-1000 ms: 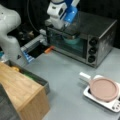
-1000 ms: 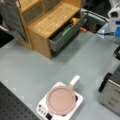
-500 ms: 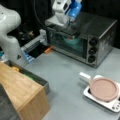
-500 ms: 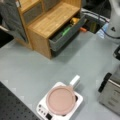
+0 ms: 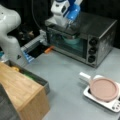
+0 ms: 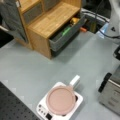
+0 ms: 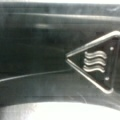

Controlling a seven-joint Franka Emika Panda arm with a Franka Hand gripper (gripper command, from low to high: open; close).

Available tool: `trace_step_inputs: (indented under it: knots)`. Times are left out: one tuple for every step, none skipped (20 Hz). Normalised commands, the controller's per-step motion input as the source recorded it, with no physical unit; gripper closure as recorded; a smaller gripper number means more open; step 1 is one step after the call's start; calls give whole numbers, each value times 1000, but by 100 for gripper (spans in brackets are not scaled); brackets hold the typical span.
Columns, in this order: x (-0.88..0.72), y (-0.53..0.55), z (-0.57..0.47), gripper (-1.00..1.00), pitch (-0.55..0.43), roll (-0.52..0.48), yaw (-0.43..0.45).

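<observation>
Wooden drawer cabinet (image 5: 22,92), one only, fills a front view's bottom left, its one grey drawer (image 6: 66,33) pulled out. Further right, the gripper (image 5: 68,23) hangs just over the front top edge of the single toaster oven (image 5: 100,32); its fingers are spread, but I cannot tell whether they touch the metal. Against half a second ago, it sits slightly lower and further right. One pink pan (image 5: 103,89) rests on one white hot plate (image 5: 110,105), bottom right.

Dark toaster oven (image 5: 82,40), door shut
</observation>
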Motion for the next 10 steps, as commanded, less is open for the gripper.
trace_step_inputs:
  knots:
    - [-201, -163, -225, -100, -134, 203, -53]
    - [-209, -153, -234, -100, -136, 196, -47]
    - [-220, -156, -245, -100, -148, 195, -31]
    - [-229, -151, -249, -100, -151, 192, -26]
    - [-234, -140, -246, -100, -152, 190, -25]
    - [-239, -148, -247, -100, -164, 205, -12]
    - [-241, -143, -239, -100, -168, 209, -11]
    - [-243, -150, -235, -100, -170, 219, -10]
    - [-243, -159, -242, -100, -178, 222, -8]
    - [-240, -169, -257, -100, -183, 218, -13]
